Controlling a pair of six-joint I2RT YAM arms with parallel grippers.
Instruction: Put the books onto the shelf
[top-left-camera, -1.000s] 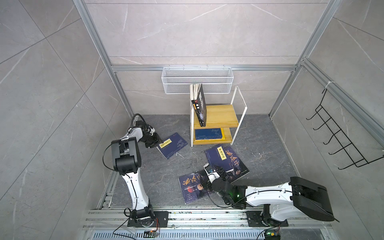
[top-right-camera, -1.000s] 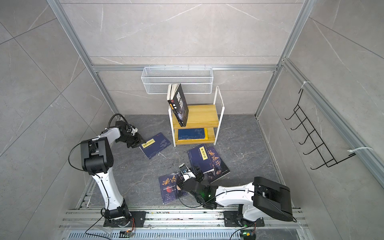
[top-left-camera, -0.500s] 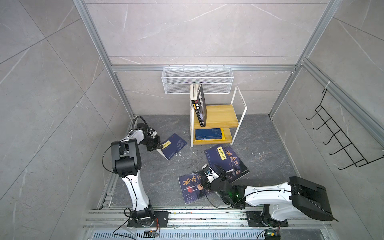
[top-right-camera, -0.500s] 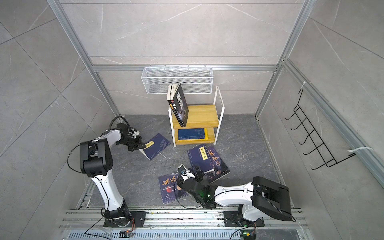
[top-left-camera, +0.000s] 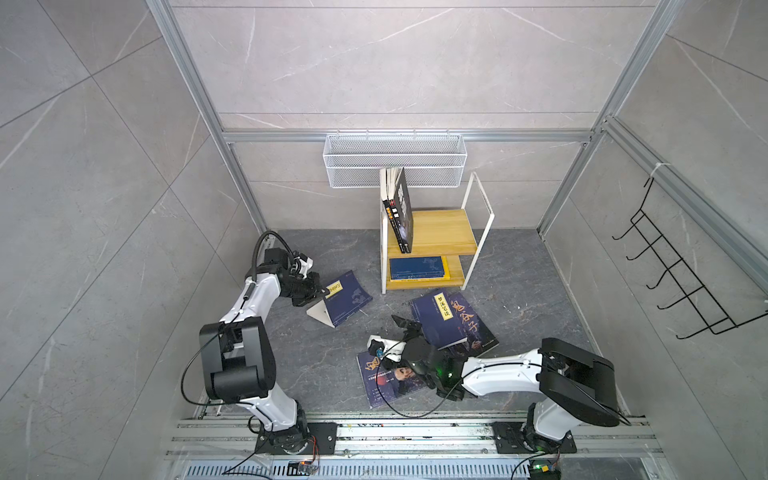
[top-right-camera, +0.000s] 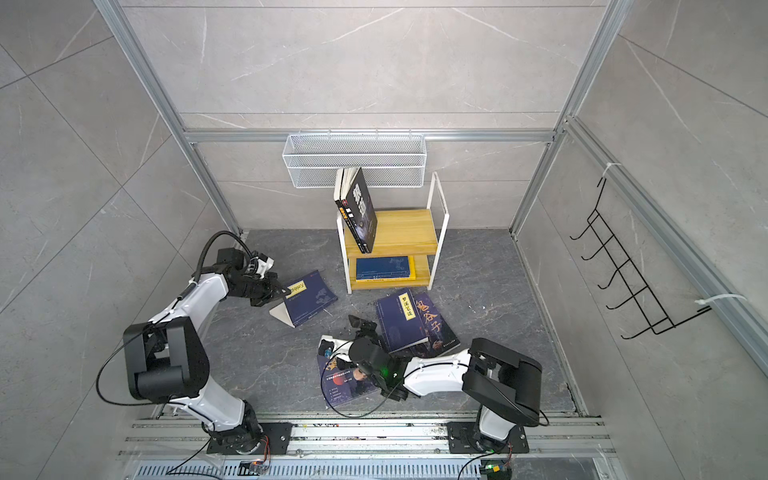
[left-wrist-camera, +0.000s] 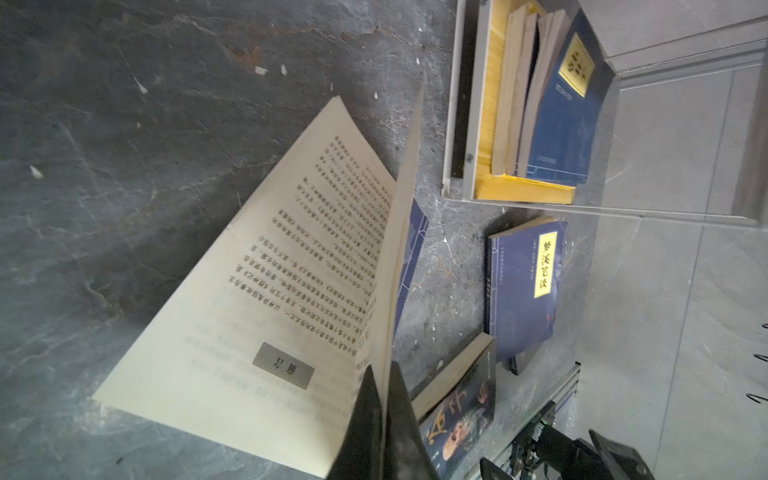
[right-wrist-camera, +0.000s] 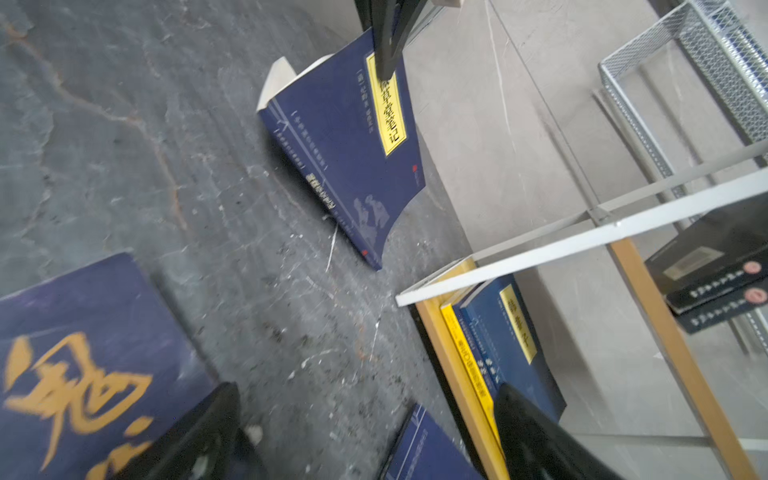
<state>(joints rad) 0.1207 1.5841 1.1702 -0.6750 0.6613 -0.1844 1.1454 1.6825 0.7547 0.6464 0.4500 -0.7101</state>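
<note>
My left gripper (top-left-camera: 322, 293) (left-wrist-camera: 384, 368) is shut on the labelled corner of a navy book (top-left-camera: 348, 300) (right-wrist-camera: 345, 137). That corner is raised off the floor, and a printed page (left-wrist-camera: 291, 270) hangs open below it. My right gripper (top-left-camera: 405, 326) (right-wrist-camera: 368, 395) is open and holds nothing. It hovers over the floor between a navy book with orange calligraphy (top-left-camera: 384, 382) and two overlapping navy books (top-left-camera: 451, 322). The shelf (top-left-camera: 440, 226) (top-right-camera: 399, 228) carries upright black books (top-left-camera: 399, 212) on top and a flat navy book (top-left-camera: 417, 268) on the lower board.
A white mesh basket (top-left-camera: 395, 160) hangs on the back wall just above the shelf. A black hook rack (top-left-camera: 681, 274) is on the right wall. Both arm bases sit on rails (top-left-camera: 415, 432) along the front edge. Grey walls close in the left and right sides.
The left gripper has shut on the navy book's corner and tipped that edge up, so a page now hangs open. The right gripper has shifted slightly and stays open.
</note>
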